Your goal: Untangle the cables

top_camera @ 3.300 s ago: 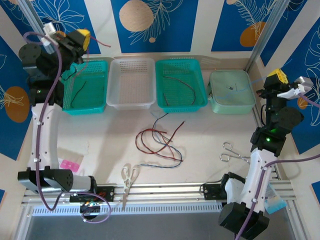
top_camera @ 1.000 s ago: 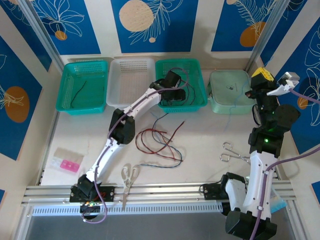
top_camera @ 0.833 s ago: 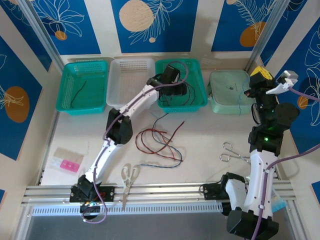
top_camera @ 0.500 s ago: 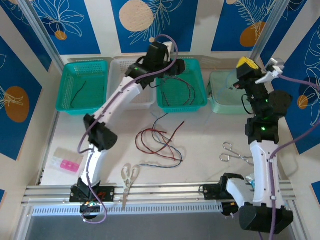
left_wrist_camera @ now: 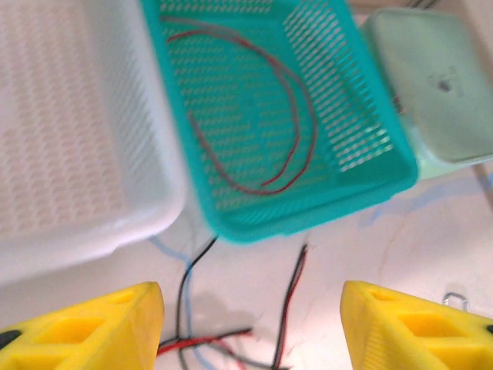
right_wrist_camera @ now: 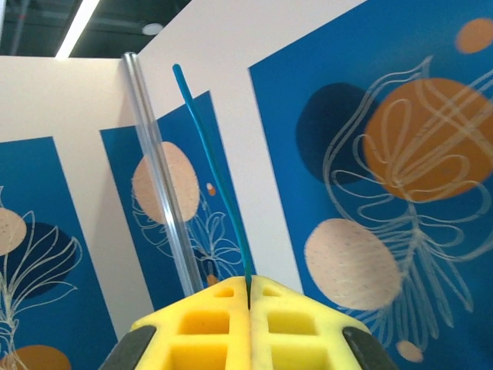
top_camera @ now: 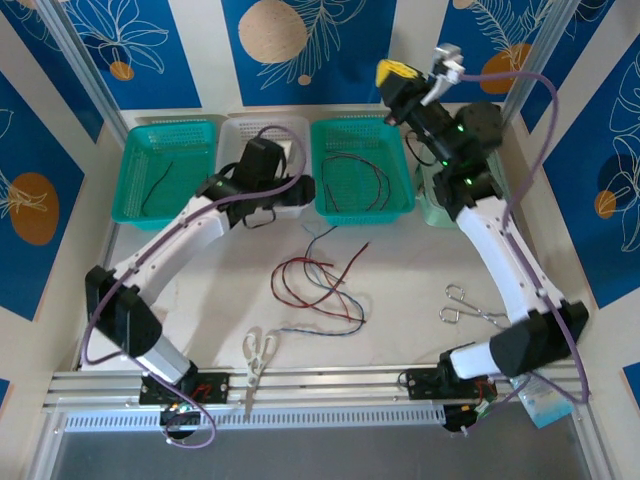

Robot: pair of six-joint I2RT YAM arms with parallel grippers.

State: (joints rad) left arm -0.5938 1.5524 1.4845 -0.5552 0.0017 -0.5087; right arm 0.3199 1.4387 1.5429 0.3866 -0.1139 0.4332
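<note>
Just ahead of the left gripper, the loose cables are blurred and cut off by the bottom edge. The blue cable is hidden where it is pinched inside the closed right gripper.

Bright, even overhead light leaves only faint, soft shadows on the table. The left wrist view is blurred throughout. The right wrist view catches a glowing ceiling strip lamp, upper left.
</note>
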